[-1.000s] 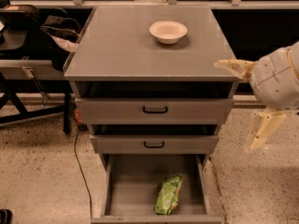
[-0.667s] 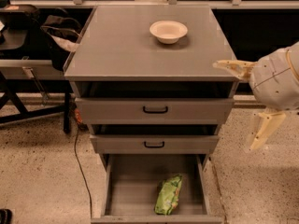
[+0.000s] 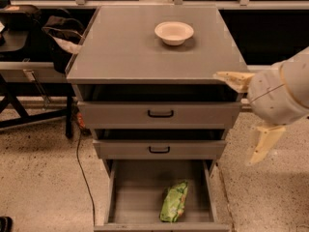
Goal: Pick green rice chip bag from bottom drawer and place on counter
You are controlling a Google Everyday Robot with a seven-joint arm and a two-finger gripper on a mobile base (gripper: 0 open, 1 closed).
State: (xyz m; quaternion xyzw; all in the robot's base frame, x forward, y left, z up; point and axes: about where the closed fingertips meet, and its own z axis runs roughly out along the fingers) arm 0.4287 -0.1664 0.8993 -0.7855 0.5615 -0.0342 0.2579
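The green rice chip bag (image 3: 174, 201) lies flat in the open bottom drawer (image 3: 130, 197), right of its middle and close to the front edge. My gripper (image 3: 238, 118) hangs at the cabinet's right side, level with the top drawer. It is open, one cream finger (image 3: 233, 79) by the counter's front right corner and the other pointing down toward the floor. It holds nothing and is well above and to the right of the bag. The counter (image 3: 125, 47) is the cabinet's flat grey top.
A cream bowl (image 3: 174, 32) stands on the counter at the back right. Two shut drawers with black handles (image 3: 160, 113) sit above the open one. A black table frame and a dark bag (image 3: 60, 33) stand to the left. A cable (image 3: 82, 163) runs along the floor.
My gripper has shifted slightly down and to the left, toward the cabinet. The bag, bowl and drawers have not moved.
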